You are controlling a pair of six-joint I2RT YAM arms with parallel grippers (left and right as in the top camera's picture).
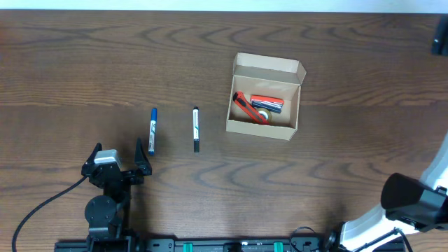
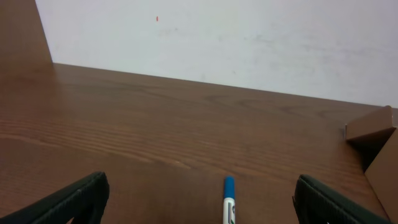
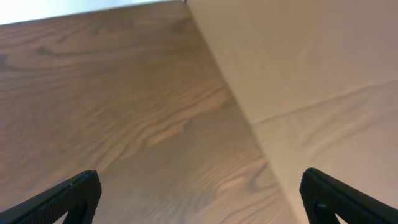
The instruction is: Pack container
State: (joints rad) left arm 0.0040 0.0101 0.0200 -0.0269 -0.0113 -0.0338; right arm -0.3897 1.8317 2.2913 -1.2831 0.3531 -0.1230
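Left gripper (image 1: 117,151) sits at the near-left edge of the table (image 1: 70,63), jaws wide apart, holding nothing; a blue pen (image 1: 152,131) lies just beyond its right finger and a black pen (image 1: 196,129) further right. The container (image 1: 260,128) stands right of the black pen, well apart from the left gripper, lid open, with a red box cutter (image 1: 245,105) and a tape roll (image 1: 263,115) inside. Right gripper (image 3: 199,202) is at the far-right corner, jaws spread wide and empty, well apart from the container.
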